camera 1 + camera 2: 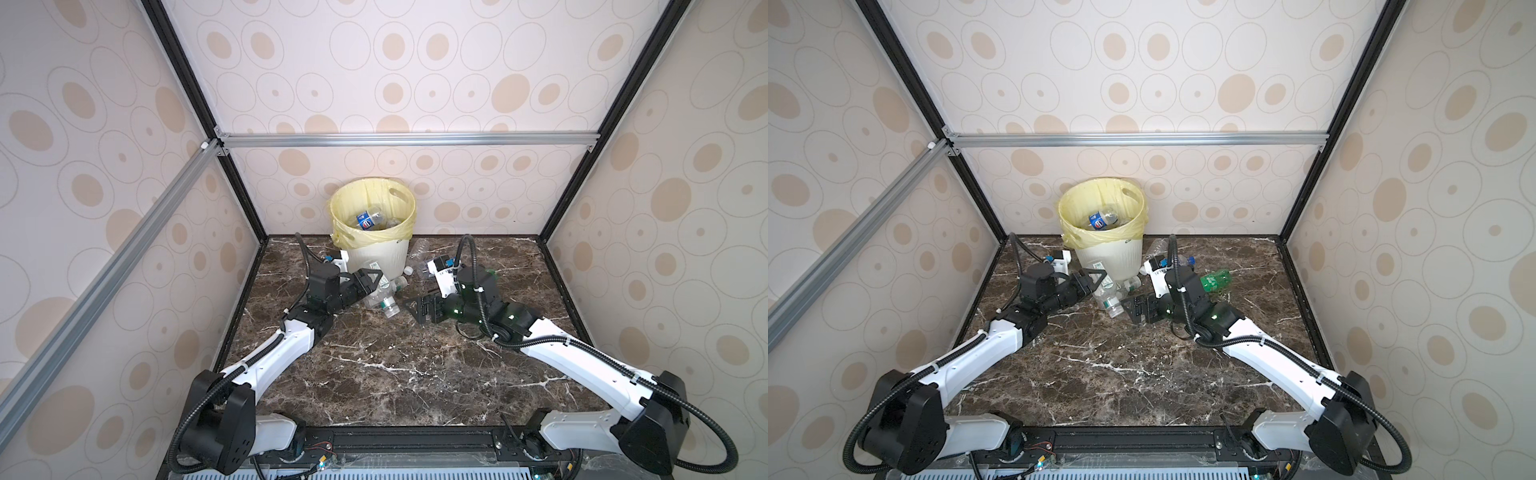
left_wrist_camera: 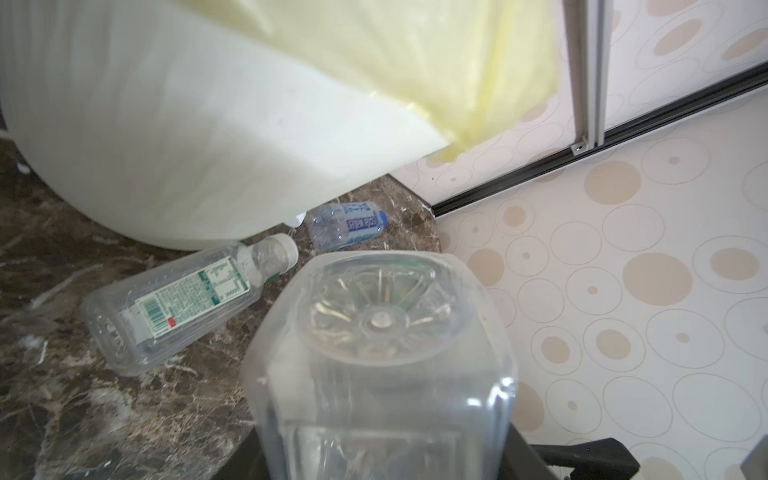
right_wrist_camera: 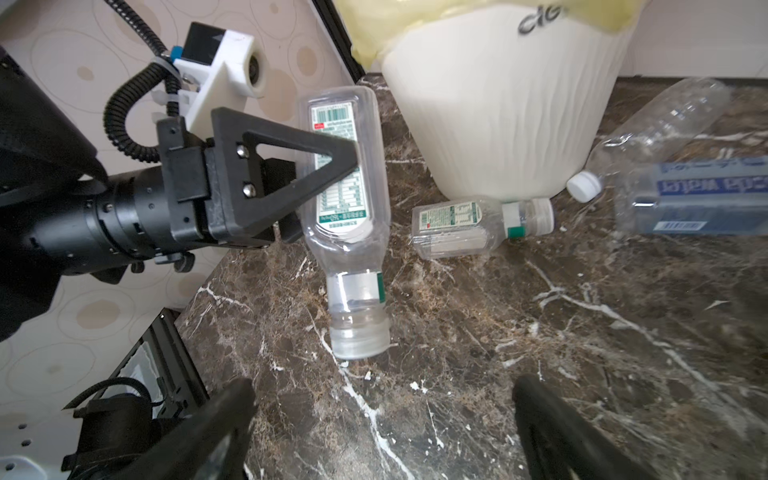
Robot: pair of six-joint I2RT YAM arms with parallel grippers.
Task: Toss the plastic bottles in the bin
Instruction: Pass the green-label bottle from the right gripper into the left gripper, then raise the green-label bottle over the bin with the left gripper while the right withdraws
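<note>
We see a dark brown marble-patterned tabletop [image 1: 395, 374] veined in white. It is closed in by cream walls printed with beige ovals [image 1: 457, 83] and framed by black and silver bars [image 1: 395, 139]. The round cream-white ribbed bin [image 1: 376, 255], lined with a pale yellow bag [image 1: 353, 237], stands at the tabletop's far edge, left of the middle. Inside it lie clear bottles, among them a blue-labelled bottle with a round red, white and blue mark [image 1: 365, 221]. The bag half covers the dark lettering on the bin's wall [image 3: 540, 18], so we cannot read it.

Just in front of the bin, the left end effector [image 3: 320, 191] is clamped on a clear square bottle with a green-and-white label [image 3: 349, 232], held neck down. The label's barcode and small print are too fine to read. The right end effector [image 3: 382, 415] faces it with its jaws spread wide and nothing in them.

At the bin's foot lies a second clear green-labelled bottle [image 3: 478, 224]. Beside it are a crumpled label-less bottle with a white cap [image 3: 665, 120] and a clear bottle with a blue label [image 3: 698, 199], whose lettering is blurred. A green plastic bottle [image 1: 1214, 280] lies behind the right arm, partly hidden.
</note>
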